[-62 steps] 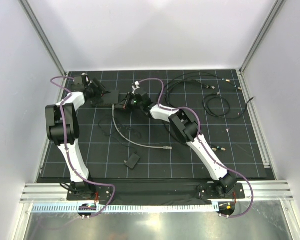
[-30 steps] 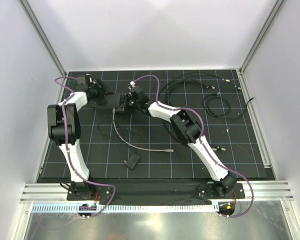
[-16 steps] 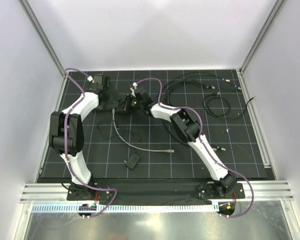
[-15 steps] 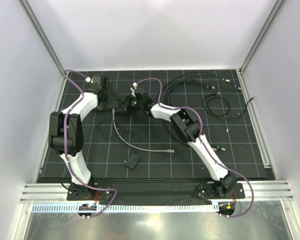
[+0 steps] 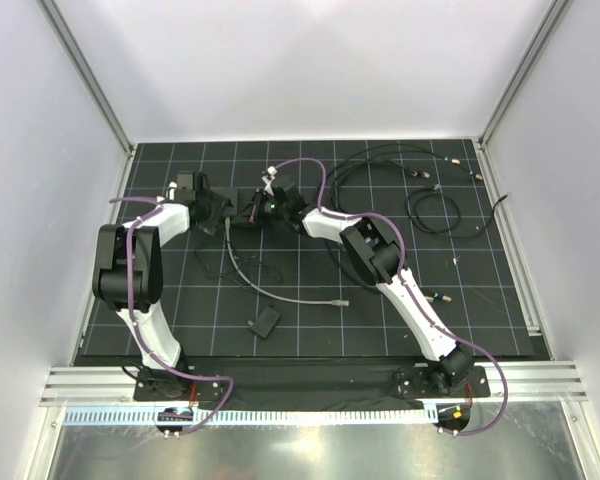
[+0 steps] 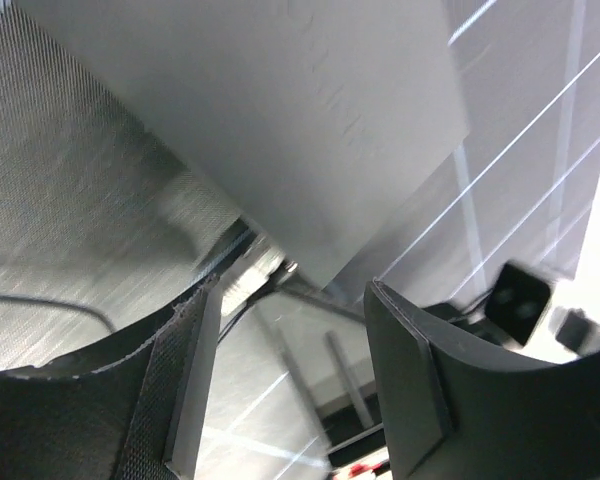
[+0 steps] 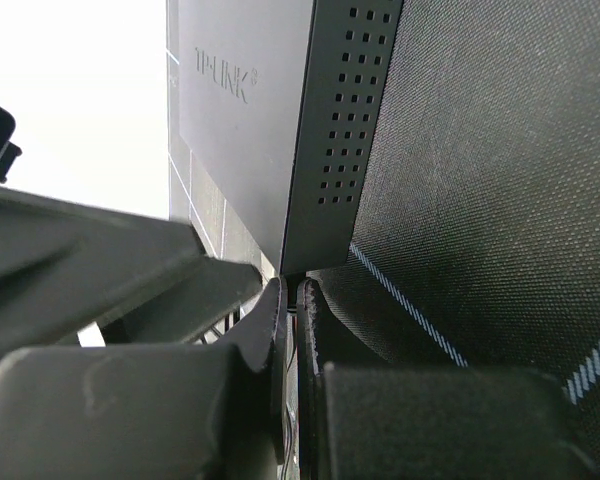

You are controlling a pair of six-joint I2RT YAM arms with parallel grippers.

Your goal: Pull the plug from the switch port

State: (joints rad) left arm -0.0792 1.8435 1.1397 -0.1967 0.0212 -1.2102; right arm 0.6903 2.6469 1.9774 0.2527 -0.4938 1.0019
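Black gridded mat (image 5: 310, 335) is shown from above, with both arms stretched to its far left part, where the switch (image 7: 242, 130) is found, largely hidden between the two grippers. The left gripper (image 6: 291, 288) is set at the switch's left and the right gripper (image 7: 291, 290) at its right, the two near each other. In the left wrist view the fingers (image 6: 185, 390) are held well apart, and the switch's grey face and one corner are seen just ahead of the gap. Nothing is seen clamped there, though whether either pad touches the box cannot be told. In the right wrist view the fingers are pressed almost together, with only a thin slit left, right at a corner of the switch, whose printed top and perforated side are shown. Something thin may be pinched in that slit, but the view is too tight to be sure. A grey cable (image 5: 300, 296) is laid from beneath the grippers towards the near side and then curved right, its free end resting on the mat well apart from the switch. The plug at the port cannot be made out in any view. A small black block (image 5: 265, 321) is seen nearer the bases, and loops of black cable (image 5: 432, 190) are spread at the far right.
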